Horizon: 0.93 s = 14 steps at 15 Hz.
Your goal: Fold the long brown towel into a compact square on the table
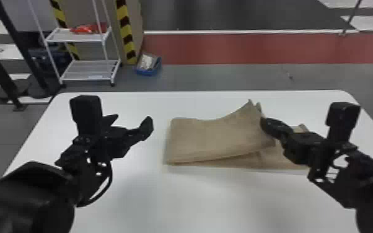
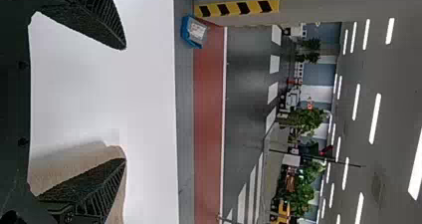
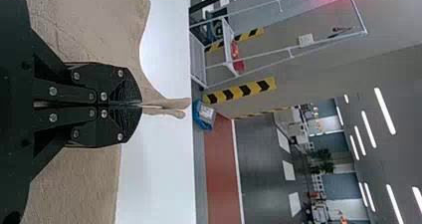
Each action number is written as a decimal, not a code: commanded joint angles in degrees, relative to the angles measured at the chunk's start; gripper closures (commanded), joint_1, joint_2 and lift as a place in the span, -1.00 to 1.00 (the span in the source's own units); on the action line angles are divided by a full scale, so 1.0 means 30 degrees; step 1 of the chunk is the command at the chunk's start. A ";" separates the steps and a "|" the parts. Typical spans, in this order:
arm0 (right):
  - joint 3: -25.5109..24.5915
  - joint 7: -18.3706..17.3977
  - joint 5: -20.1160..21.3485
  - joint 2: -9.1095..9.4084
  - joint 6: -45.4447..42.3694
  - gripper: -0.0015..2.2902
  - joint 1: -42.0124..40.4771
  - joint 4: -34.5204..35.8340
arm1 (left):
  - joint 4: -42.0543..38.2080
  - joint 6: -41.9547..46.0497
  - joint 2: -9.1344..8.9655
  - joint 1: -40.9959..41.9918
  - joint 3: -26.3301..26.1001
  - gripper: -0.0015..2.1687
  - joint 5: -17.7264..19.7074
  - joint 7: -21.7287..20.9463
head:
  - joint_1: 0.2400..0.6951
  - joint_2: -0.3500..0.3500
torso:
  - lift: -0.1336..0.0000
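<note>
Right end effector (image 1: 265,123): the two fingers are pressed together, pinching the upper layer of the towel (image 1: 207,139) near its right end. In the right wrist view, the tips of the end effector (image 3: 141,104) meet along one line, with a narrow fold of cloth protruding beyond them. The gripped section is raised to a peak at the far edge.

Left end effector (image 1: 133,118): the fingers are spread wide, with a broad gap between them and nothing held. It is positioned over the surface (image 1: 179,198), to the left of the towel and apart from it. In the left wrist view, both fingers of the end effector (image 2: 124,103) are separated; one overlaps the cloth in the line of sight.

Towel: located on the right-hand part of the surface, between the two end effectors and extending beneath the right one. The upper layer lies over a lower layer, which extends farther to the right. The near edges of the two layers meet at the left and diverge toward the right.
</note>
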State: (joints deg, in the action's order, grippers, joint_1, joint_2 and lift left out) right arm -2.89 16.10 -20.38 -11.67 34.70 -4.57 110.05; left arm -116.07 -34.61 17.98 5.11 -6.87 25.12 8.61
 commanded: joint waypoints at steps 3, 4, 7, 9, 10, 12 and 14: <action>-0.2289 0.0931 -0.1615 -0.1472 -0.0562 -0.01 0.0380 -0.2554 | -0.0099 -0.0053 0.0011 0.0112 0.0150 -0.92 0.0151 0.0000 | 1.00 -0.10 | -0.91; -0.2259 0.1282 -0.1439 -0.1443 -0.1090 -0.01 0.0439 -0.3374 | -0.0041 -0.0053 -0.0077 0.0083 0.0150 -0.92 0.0092 0.0000 | 1.00 -0.15 | -0.91; -0.2376 0.1487 -0.1381 -0.1179 -0.1851 -0.01 0.0380 -0.4224 | -0.0011 -0.0053 -0.0223 -0.0093 -0.0231 -0.92 0.0004 0.0088 | 1.00 -0.25 | -0.91; -0.2992 0.1517 -0.1761 -0.1179 -0.1734 -0.01 -0.0059 -0.3052 | -0.0041 -0.0053 -0.0282 -0.0122 -0.0319 -0.92 -0.0113 0.0088 | 1.00 -0.28 | -0.91; -0.3519 0.1546 -0.2289 -0.1238 -0.1617 -0.01 -0.0352 -0.2173 | -0.0041 -0.0112 -0.0282 -0.0093 -0.0348 -0.92 -0.0113 0.0117 | 1.00 -0.29 | -0.91; -0.4486 0.1517 -0.3138 -0.1384 -0.0914 -0.01 -0.0792 -0.0913 | -0.0041 -0.0170 -0.0282 -0.0093 -0.0378 -0.92 -0.0142 0.0029 | 1.00 -0.33 | -0.91; -0.5072 0.1517 -0.3431 -0.1794 0.0024 -0.01 -0.0967 -0.0591 | -0.0041 -0.0170 -0.0282 -0.0122 -0.0407 -0.92 -0.0113 0.0000 | 1.00 -0.37 | -0.91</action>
State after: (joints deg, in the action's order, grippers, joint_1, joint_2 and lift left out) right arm -16.87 20.65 -30.01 -16.24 32.91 -7.03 107.50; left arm -116.19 -35.09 17.13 4.80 -8.00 24.77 8.63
